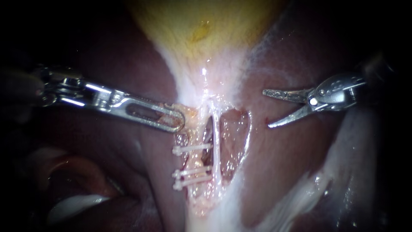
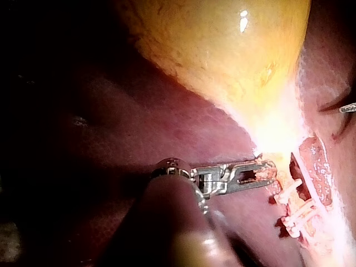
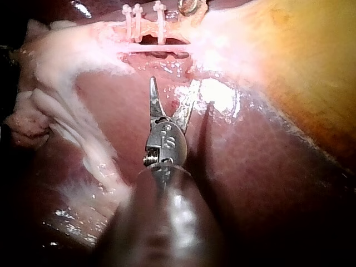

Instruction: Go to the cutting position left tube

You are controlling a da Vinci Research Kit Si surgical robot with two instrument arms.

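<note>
The yellow gallbladder [image 1: 206,30] narrows downward into two tubes. The left tube [image 1: 196,162] is orange-tinged and carries three white clips [image 1: 192,149]: one higher up and two close together lower down. The right tube [image 1: 216,144] is a thin white strand. My left instrument [image 1: 178,121] comes in from the left, with its slotted jaws shut on tissue at the gallbladder's neck [image 1: 189,114], just above the clips. My right instrument [image 1: 266,108] has thin blades standing open over the liver, to the right of both tubes and touching neither. In the right wrist view those open blades [image 3: 173,82] point toward the clips [image 3: 159,19].
Dark red liver [image 1: 292,154] surrounds the dissected window [image 1: 234,137] beside the tubes. White fatty strands [image 1: 300,193] run down to the lower right. In the left wrist view my right instrument's blade tip [image 2: 347,108] shows beyond the clips [image 2: 297,204].
</note>
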